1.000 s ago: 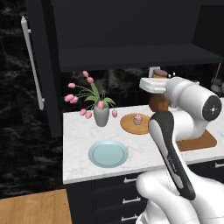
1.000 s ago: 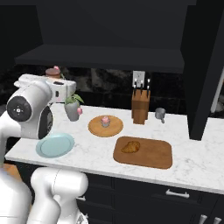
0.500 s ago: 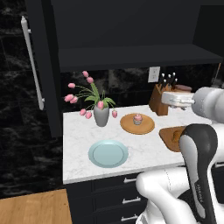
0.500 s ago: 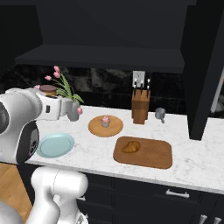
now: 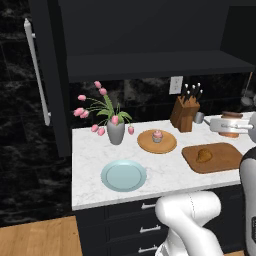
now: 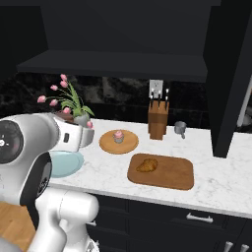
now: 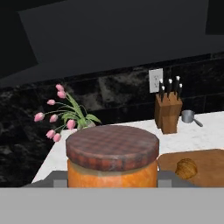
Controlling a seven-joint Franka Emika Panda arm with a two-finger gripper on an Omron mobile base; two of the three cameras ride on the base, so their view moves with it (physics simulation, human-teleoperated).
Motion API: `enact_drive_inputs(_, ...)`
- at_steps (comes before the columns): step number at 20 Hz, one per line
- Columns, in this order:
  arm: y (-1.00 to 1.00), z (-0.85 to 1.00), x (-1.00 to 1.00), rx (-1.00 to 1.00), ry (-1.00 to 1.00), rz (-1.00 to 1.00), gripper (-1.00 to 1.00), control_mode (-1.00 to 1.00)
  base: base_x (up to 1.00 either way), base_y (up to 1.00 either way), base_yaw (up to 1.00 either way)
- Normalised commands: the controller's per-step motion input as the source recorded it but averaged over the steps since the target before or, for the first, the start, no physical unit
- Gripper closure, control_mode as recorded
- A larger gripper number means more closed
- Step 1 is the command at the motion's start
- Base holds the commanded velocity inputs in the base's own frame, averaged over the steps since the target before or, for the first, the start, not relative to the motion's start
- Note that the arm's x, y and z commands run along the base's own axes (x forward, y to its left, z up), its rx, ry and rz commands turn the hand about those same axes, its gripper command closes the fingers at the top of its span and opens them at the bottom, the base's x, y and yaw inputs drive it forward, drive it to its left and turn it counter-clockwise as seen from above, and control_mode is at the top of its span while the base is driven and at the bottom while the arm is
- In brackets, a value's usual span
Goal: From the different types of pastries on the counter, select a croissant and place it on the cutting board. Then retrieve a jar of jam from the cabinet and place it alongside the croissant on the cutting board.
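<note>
The counter (image 5: pixel 165 172) is white, like marble, with dark drawers and silver handles under it. The wall behind it is black and shiny. Above it hangs the dark cabinet (image 5: pixel 150 60), with its door swung open to the left and a long pale bar handle on the door.

The brown cutting board (image 6: pixel 170 173) lies flat on the counter. The croissant (image 6: pixel 147 165) sits on the left part of the board. Just beside the board is a round wooden tray (image 6: pixel 109 144) with a little pink cupcake (image 6: pixel 118 136) on it. A light blue plate (image 5: pixel 123 175) lies near the front edge. A grey vase of pink tulips (image 5: pixel 115 131) stands at the back, near the tray. A wooden knife block (image 6: pixel 158 126) stands by the wall, under a white socket, with a small metal cup (image 6: pixel 180 128) next to it.

The gripper (image 5: pixel 231 126) is up in the air, to the left of the board. Its fingers are closed tight on the jar of jam (image 7: pixel 112 157). The jar is orange with a dark checked lid, and it is upright.
</note>
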Motion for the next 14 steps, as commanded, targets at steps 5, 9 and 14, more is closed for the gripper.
enact_drive_inputs(5, -0.29, -0.34, 0.11, 0.00, 0.00, 0.02, 1.00, -1.00, 0.00, 0.00, 0.00)
enact_drive_inputs(9, -0.56, -0.61, 0.09, 0.00, 0.00, 0.03, 1.00, -1.00, 0.00, 0.00, 0.00)
enact_drive_inputs(14, -0.37, -0.55, 0.06, 0.00, 0.00, 0.03, 1.00, -1.00, 0.00, 0.00, 0.00)
